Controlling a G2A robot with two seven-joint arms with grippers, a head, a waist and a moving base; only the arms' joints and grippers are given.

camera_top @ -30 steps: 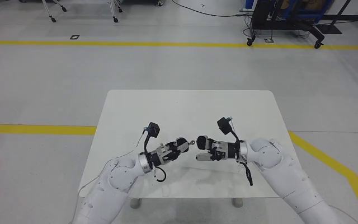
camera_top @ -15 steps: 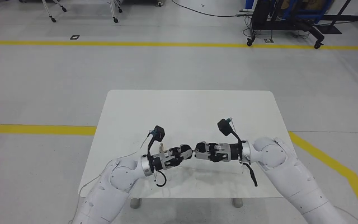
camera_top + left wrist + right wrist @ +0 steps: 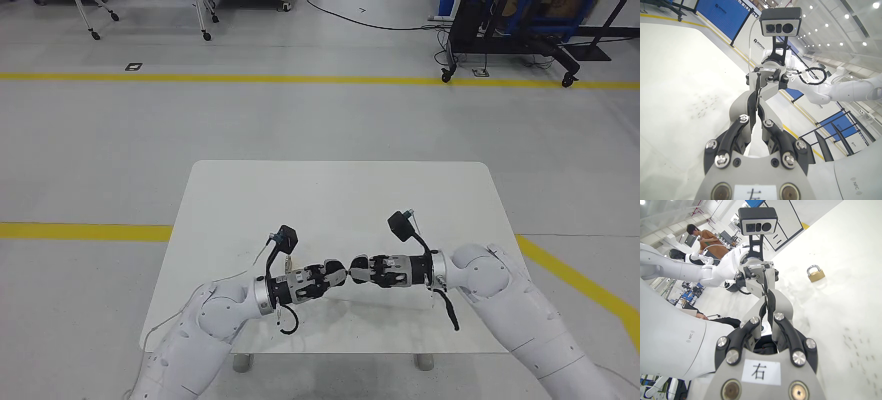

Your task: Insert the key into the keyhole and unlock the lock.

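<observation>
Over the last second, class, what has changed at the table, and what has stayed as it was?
The left pincer shifted a little, and the right pincer closed almost in place. The gap between them closed; both now pinch the thin key, which the left one apparently already carried. The padlock lies on the table, in neither pincer. The table itself stayed put.

White table (image 3: 300,190) stands on grey floor (image 3: 300,120) crossed by yellow lines (image 3: 300,77).
</observation>
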